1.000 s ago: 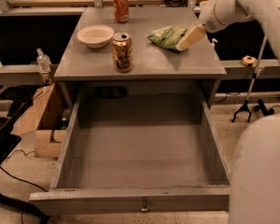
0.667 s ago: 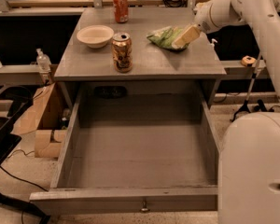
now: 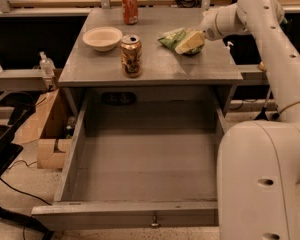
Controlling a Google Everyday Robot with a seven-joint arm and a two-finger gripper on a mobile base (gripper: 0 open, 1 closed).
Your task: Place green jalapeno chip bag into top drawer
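1. Body (image 3: 260,184): white and rounded, is filling the lower right of the scene, standing just beside the drawer's right wall.

2. Arm (image 3: 285,59): white, is rising from the body along the right edge, bending left at the top and reaching over the back right part of the table.

3. Drawer (image 3: 140,215): grey wood, wide and deep, is standing pulled well out toward me under the table top, its bare grey floor showing.

4. Table (image 3: 160,69): grey top, is carrying the bowl, the bag and both cans.

5. Bowl (image 3: 102,37): tan and shallow, is sitting upright on the left part of the top, well apart from the bag.

6. Bag (image 3: 170,36): wrinkly glossy green, is lying on the table's back right area, up on the top and not in the drawer.

7. Gripper (image 3: 189,43): pale yellowish at its end, is open at the right side of the bag, low to the table. From where I am standing I cannot tell whether it is touching the bag, but it is not grasping it.

8. Near can (image 3: 131,55): brownish with an orange rim, is standing upright near the front edge, between bowl and bag and closer to me than either.

9. Far can (image 3: 130,7): orange-red, is standing upright at the back edge, behind the bowl.

10. Bottle (image 3: 46,64): small and clear, is standing on the ledge left of the table.

11. Knob (image 3: 154,221): small metal, is sitting centred on the drawer's front panel.
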